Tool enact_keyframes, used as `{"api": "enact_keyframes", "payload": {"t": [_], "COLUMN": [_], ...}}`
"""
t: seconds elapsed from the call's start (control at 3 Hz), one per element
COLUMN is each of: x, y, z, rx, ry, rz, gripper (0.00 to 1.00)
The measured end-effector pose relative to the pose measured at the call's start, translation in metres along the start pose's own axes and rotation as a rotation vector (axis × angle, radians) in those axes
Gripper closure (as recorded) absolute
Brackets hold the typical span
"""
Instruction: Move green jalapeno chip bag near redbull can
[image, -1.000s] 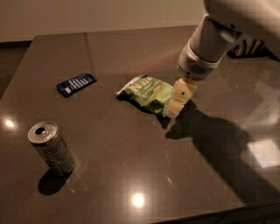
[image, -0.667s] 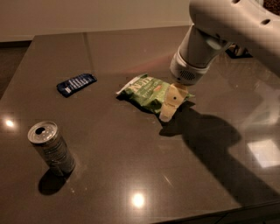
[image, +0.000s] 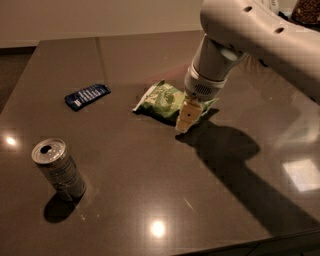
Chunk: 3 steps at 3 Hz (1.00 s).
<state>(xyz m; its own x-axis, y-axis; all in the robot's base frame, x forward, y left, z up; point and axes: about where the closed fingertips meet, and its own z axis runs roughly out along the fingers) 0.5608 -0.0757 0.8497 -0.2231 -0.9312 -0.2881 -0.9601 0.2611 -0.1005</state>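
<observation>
The green jalapeno chip bag (image: 165, 101) lies flat near the middle of the dark table, a crinkled light-green bag with white end seams. My gripper (image: 186, 116) hangs from the white arm (image: 235, 40) and is low over the bag's right end, its cream-coloured fingers at the bag's near right edge. The bag's right part is hidden behind the gripper. The redbull can (image: 58, 169) stands upright at the front left of the table, well apart from the bag.
A small flat dark-blue packet (image: 87, 96) lies at the left, behind the can. The dark table (image: 150, 190) has a front edge close to the bottom right. The arm casts a broad shadow to the right of the bag.
The arm has moved left and down, bringing the gripper from beside the bag's right end to low over it. The bag has shifted slightly; the can and packet have not moved.
</observation>
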Motion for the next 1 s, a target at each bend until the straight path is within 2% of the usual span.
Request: {"api": "enact_keyframes", "payload": {"t": [0.33, 0.67, 1.0], "x": [-0.008, -0.02, -0.03], "y": [0.009, 0.029, 0.058], "z": [-0.008, -0.027, -0.049], "rx": [-0.012, -0.029, -0.061], "ry": [-0.014, -0.055, -0.102], "rz": [-0.025, -0.083, -0.165], "gripper": [0.64, 0.87, 1.0]}}
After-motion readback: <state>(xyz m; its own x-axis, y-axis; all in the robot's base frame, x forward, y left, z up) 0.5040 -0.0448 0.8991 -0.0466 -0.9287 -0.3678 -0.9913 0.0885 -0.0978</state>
